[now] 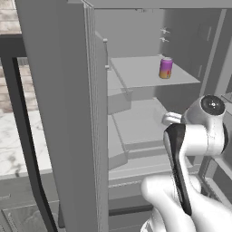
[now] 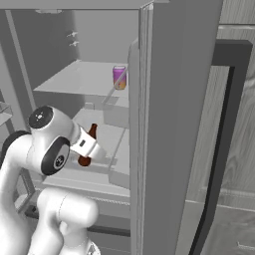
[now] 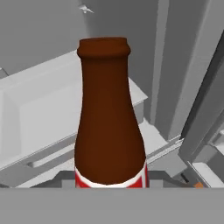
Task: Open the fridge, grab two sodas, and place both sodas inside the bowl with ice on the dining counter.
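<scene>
The fridge [image 1: 63, 113] stands with both doors swung wide, 1 door filling the left of the left base view and the other the right of the right base view. On the upper shelf [image 1: 145, 72], near its right front corner in the left base view, stands 1 soda [image 1: 166, 68], purple fading to orange, upright with its long axis vertical and its top pointing up. Lower down, the pincer [image 2: 92, 149] reaches into the lower shelf [image 2: 112, 137] and sits around a brown bottle [image 3: 109, 113] with a red and white label; the hand view shows the bottle's neck rising dead centre, upright, mouth up. The fingertips are hidden by the bottle, but the jaws look clamped on its body rather than apart. So the thing in the pincer is a bottle, not the can-shaped soda: that can lies above the pincer and further back, 1 shelf higher. My judgement is that a withdrawal must come straight out, with the bottle kept upright. There is 1 arm only.
</scene>
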Available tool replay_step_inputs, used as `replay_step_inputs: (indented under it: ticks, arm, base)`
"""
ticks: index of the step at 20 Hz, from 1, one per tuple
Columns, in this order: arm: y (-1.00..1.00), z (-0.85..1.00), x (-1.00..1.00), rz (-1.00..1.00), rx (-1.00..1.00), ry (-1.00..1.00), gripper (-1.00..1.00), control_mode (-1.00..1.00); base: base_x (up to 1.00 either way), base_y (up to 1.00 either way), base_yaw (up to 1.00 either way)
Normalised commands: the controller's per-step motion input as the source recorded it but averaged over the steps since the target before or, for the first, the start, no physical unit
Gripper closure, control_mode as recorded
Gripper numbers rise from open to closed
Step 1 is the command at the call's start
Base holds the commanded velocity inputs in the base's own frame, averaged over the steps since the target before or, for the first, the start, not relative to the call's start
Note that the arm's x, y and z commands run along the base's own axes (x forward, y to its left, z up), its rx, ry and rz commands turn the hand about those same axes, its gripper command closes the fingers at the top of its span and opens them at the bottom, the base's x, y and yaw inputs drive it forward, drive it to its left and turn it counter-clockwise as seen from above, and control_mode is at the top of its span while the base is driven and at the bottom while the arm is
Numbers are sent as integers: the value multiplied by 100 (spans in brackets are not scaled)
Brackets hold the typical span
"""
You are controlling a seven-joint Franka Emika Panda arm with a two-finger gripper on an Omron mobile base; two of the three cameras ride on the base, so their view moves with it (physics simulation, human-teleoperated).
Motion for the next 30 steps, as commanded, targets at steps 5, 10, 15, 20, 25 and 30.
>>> replay_step_inputs:
  ticks: [5, 10, 15, 20, 25, 30]
  arm:
    - [2, -5, -68, 0, 0, -5, 100, -100]
    - [0, 0, 0, 0, 0, 0, 100, 100]
    - [0, 0, 0, 0, 0, 0, 100, 100]
    - [0, 0, 0, 0, 0, 0, 100, 100]
    - [0, 0, 0, 0, 0, 0, 100, 100]
    - [0, 0, 0, 0, 0, 0, 100, 100]
  base:
    - [0, 0, 0]
    - [-83, 23, 1]
    - [-83, 39, 13]
    - [-71, 52, 28]
    - [-44, 48, 35]
    - [-24, 45, 41]
